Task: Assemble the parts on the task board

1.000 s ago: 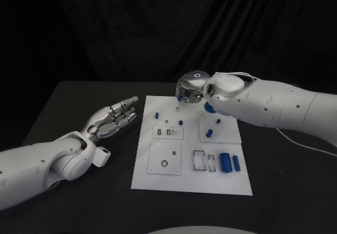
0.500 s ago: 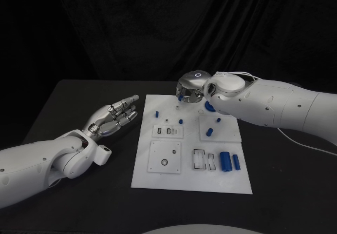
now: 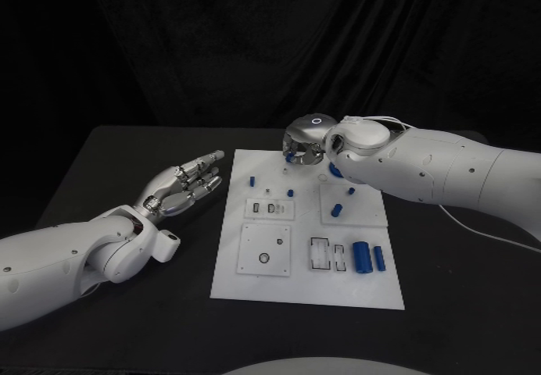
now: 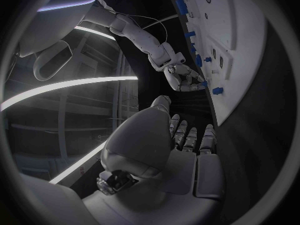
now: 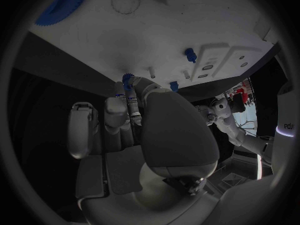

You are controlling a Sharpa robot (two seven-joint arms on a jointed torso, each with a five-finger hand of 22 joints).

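I see my right hand (image 3: 302, 145) at the task board's (image 3: 302, 293) far edge, seemingly pinching 1 small blue part (image 5: 129, 78). My left hand (image 3: 186, 187) hovers beside the board, fingers spread, holding nothing.

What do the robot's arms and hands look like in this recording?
Both arms are smooth, rounded white shells with small dark screw holes. Each ends in a silver metallic many-fingered robot hand: left robot hand, right robot hand. The back of the right hand carries a glowing ring light, and a thin white cable trails from the right arm.
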